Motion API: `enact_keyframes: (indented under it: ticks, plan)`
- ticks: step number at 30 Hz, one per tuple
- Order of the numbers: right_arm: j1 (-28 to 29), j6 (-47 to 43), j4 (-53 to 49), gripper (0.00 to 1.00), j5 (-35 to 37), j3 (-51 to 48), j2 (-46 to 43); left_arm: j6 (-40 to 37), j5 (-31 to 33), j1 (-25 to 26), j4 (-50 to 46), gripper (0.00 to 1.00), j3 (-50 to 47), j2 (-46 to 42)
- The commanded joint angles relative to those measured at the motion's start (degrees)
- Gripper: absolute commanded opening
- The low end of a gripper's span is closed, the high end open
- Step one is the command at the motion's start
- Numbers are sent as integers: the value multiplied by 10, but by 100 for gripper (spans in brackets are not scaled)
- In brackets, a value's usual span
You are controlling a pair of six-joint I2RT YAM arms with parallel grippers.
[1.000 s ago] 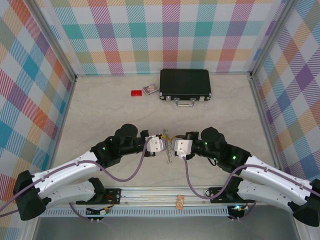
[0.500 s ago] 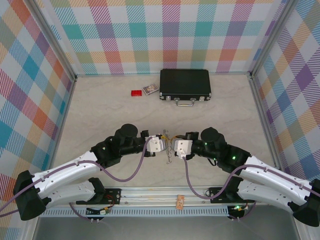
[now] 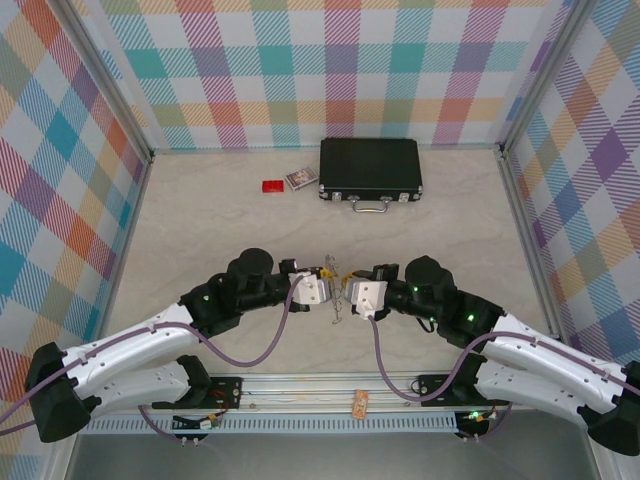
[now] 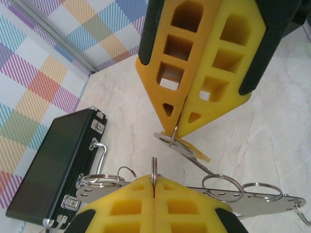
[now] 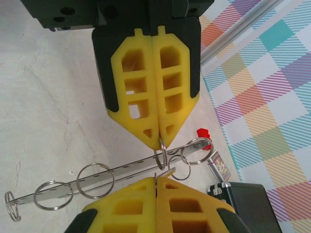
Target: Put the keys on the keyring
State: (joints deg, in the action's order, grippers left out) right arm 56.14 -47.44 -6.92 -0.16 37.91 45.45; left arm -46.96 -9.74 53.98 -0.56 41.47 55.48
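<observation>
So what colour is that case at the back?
The case is black, clearest in the top view.

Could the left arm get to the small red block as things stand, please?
Probably not yet: the way over the table looks free, but the left gripper is shut on a metal ring.

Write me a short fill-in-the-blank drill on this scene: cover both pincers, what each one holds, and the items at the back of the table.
1. The left pincer and the right pincer are both ___.
2. The keyring, a metal strip carrying several rings, is gripped by the ___ pincer.
3. The keys hang at the tip of the ___ pincer.
4. In the top view, the red block lies to the ___ of the black case.

Missing words: shut; left; right; left
</observation>
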Motion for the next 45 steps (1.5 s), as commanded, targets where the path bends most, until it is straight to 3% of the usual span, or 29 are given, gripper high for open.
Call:
enact_keyframes:
  ticks: [1,11,21,45]
  plan:
    - [-2,6,18,0,-29,2,7,5,16,8,-11,0,-11,-42]
    - [0,27,79,0,-68,41,102,12,71,8,-85,0,-42,-145]
    - [2,13,129,0,-98,65,162,13,97,8,-92,0,-86,-210]
    - [43,-32,142,0,-83,60,161,24,82,8,-86,0,-82,-190]
